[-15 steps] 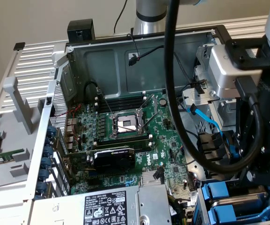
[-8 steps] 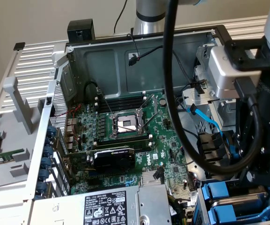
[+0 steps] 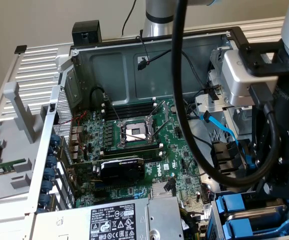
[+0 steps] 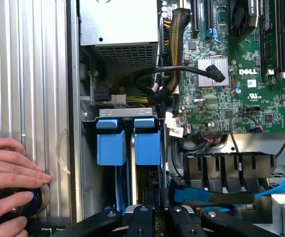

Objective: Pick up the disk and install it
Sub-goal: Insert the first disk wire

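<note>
Gripper (image 4: 152, 210) hangs close over the slotted disk (image 4: 147, 144).

A white ribbed bench (image 3: 36, 75) carries an open computer case (image 3: 114, 62) lying on its side. At the exterior view's left, a grey moulded tray (image 3: 19, 192) sits just beside the case.

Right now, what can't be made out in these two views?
- The two disks: wrist view, metal bodies and labels sunk in the drive bay; blue carrier ends show.
- Same disks, exterior view: partly behind the arm, cut by the frame edge.
- Dark round object: wrist view, mostly covered by a person's hand, so unidentifiable.
</note>
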